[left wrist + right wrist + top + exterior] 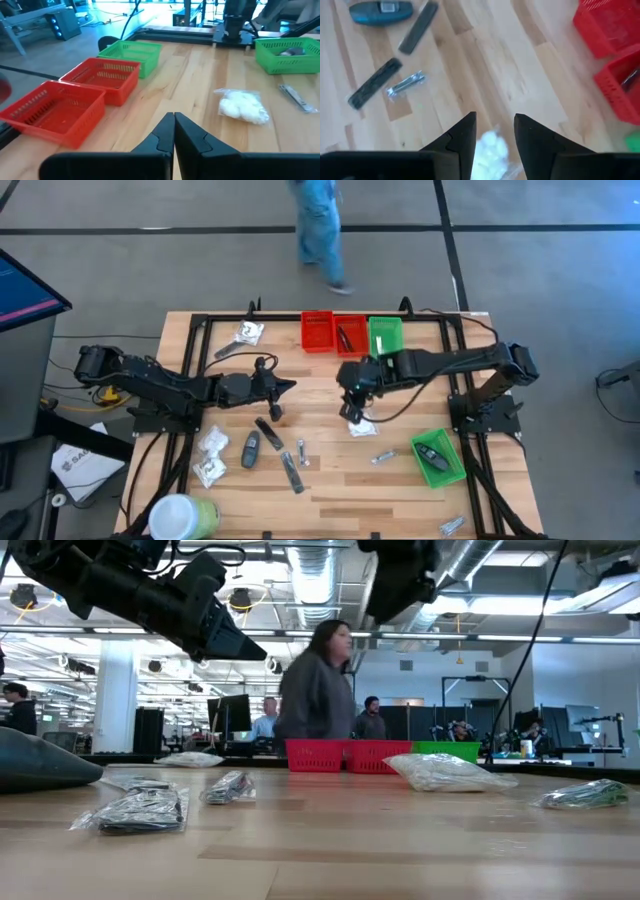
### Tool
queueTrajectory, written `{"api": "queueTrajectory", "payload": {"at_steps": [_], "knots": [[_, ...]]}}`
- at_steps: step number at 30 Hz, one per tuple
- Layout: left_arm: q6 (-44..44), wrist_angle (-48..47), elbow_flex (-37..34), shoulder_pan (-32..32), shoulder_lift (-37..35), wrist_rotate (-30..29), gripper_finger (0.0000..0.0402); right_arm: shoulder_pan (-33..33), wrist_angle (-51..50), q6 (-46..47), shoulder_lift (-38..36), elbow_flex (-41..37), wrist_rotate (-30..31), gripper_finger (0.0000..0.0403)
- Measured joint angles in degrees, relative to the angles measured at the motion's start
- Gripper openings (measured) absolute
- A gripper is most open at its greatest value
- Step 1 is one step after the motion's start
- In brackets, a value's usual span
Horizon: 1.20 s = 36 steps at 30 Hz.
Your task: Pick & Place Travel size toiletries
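- The right gripper (494,134) hangs over mid-worktop, jaws parted, with a white packet (487,150) showing between the fingertips — directly beneath, not yet pinched as far as the wrist view tells.
- From above, that packet (361,424) lies just under the right gripper (352,402), so the right arm is plainly the nearer one; the move looks like a straight drop and squeeze.
- The packet is in plain view, lying wider than it is deep.
- The left gripper (174,131) is closed on nothing, hovering left of centre, pointing right, across the table.
- Bins stand along the far edge: two red bins (317,332), then a green bin (385,335); another green bin (438,457) sits near the right front.
- Other toiletries lie apart to the left — a dark oval (250,448), dark sticks (268,432), a silvery clip-like piece (302,451), more packets (211,442).
- Nothing crowds the packet; a cable of the right arm trails close by.
- A person walks past beyond the worktop (400,490).
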Motion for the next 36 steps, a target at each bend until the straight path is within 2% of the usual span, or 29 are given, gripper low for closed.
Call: {"api": "queueTrajectory", "payload": {"at_steps": [7, 11, 21, 23, 25, 27, 29, 31, 33, 36], "knots": [[-0.02, 1.33, 0.0, 0.0, 0.0, 3.68, 0.0004, 5.95, -5.23, 4.65, 0.0, -0.28, 4.49, 0.0115], [-0.02, 1.88, 0.0, 0.0, 0.0, 5.0, 0.0004, 8.91, -6.35, 7.08, 0.0, -2.99, 7.82, 0.0108], [-0.02, 2.23, 0.0, 0.0, 0.0, 5.4, 0.0004, 15.01, -8.17, 18.01, 0.02, -10.66, 10.47, 0.0084], [-1.31, 2.1, 0.0, 0.16, 0.0, 2.27, 0.0004, 15.82, -8.31, 19.85, 0.02, -11.69, 11.58, 0.0078], [-4.41, 0.71, 0.0, 0.24, 0.0, -5.87, 0.0003, 16.53, -8.61, 21.6, 0.02, -12.02, 13.7, 0.0073], [-5.84, -1.93, -0.02, 0.29, 0.0, -15.91, 0.0001, 17.44, -8.8, 22.89, 0.04, -12.02, 17.54, 0.0069], [-7.12, -3.23, 0.17, 0.54, 0.0, -23.37, 0.0001, 18.44, -8.79, 23.42, 0.04, -12.02, 21.74, 0.0065], [-8.03, -4.45, 1.14, 1.98, 0.0, -24.26, 0.0001, 19.31, -8.92, 23.63, 0.04, -12.02, 25.41, 0.0062], [-8.95, -7.37, 3.57, 4.54, 0.0, -20.92, 0.0001, 19.9, -8.97, 23.63, 0.04, -12.02, 27.89, 0.006], [-10.66, -18.86, 9.67, 9.77, 0.04, -16.89, 0.0001, 20.44, -9.16, 23.63, 0.04, -12.02, 29.83, 0.0056]]}}
